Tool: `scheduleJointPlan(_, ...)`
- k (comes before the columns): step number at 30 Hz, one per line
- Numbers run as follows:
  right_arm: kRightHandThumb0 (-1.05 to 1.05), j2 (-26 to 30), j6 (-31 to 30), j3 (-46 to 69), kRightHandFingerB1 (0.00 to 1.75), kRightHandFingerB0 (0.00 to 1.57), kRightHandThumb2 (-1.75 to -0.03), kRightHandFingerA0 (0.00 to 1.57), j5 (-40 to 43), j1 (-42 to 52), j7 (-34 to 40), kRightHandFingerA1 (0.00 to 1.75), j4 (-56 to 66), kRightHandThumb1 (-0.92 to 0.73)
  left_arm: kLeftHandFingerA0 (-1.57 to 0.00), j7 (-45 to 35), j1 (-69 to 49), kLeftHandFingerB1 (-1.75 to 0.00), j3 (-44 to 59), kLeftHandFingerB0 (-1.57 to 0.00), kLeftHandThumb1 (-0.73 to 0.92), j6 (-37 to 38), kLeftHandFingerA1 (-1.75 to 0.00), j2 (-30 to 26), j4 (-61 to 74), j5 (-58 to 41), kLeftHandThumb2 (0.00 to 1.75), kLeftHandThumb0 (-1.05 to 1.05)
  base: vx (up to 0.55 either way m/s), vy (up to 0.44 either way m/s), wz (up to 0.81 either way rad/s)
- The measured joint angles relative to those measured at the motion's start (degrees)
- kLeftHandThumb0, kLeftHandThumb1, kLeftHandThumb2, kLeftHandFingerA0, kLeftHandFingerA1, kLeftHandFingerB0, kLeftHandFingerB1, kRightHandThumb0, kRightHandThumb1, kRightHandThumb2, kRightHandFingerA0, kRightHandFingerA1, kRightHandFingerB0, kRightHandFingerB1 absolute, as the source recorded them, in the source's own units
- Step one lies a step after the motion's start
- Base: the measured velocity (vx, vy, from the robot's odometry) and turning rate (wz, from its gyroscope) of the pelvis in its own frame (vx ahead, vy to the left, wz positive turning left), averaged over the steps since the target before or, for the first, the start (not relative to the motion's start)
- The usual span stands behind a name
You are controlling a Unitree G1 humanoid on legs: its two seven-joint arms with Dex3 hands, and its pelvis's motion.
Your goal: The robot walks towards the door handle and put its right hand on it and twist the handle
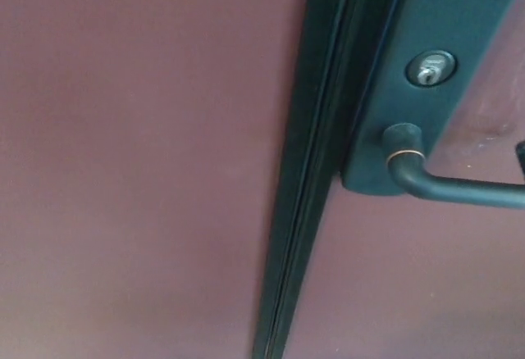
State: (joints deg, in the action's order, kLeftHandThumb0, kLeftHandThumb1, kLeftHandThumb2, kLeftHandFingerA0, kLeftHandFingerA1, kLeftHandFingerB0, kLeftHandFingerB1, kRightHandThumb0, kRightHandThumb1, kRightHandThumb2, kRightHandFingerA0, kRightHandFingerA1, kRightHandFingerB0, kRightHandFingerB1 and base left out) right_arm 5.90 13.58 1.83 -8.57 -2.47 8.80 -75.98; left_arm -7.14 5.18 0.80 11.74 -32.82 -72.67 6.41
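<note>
**Spotter:** What do you have in the head view?

**Operator:** I am right up against the door (139,162), a maroon face filling most of the picture. A dark vertical edge strip (308,203) runs top to bottom just right of centre. Beside it sits the dark lock plate (426,15) with a silver keyhole (431,70), and below that the door handle (435,180). Its lever runs level toward the right and passes out of the picture, so I cannot see its tip properly.

**Spotter:** And the hands?

**Operator:** Neither shows. I cannot tell whether the fingers on either side are apart or together. Nothing is on the handle yet, so I judge the reach has not landed.

**Spotter:** What worries you?

**Operator:** The handle sits at the far right edge of my view. If I bring the right hand up now, it arrives where I see least, and I may strike the plate or slide off the lever's end. I am also very near the door, so the arm has little room to rise, and a knock on the panel could spoil my aim. I would want the lever nearer the middle of the view before committing.
</note>
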Motion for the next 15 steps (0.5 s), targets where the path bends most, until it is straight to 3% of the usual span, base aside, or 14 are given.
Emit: scheduleJointPlan(15,-0.25,0.10,-0.06,0.46,0.38,0.50,-0.60,0.69,0.14,-0.46,-0.13,0.45,-0.05,-0.66,-0.55,-0.13,0.49,-0.39,0.33,-0.38,0.69,-0.07,-0.48,0.20,0.00,0.01,0.59,-0.11,0.00,-0.026,0.01)
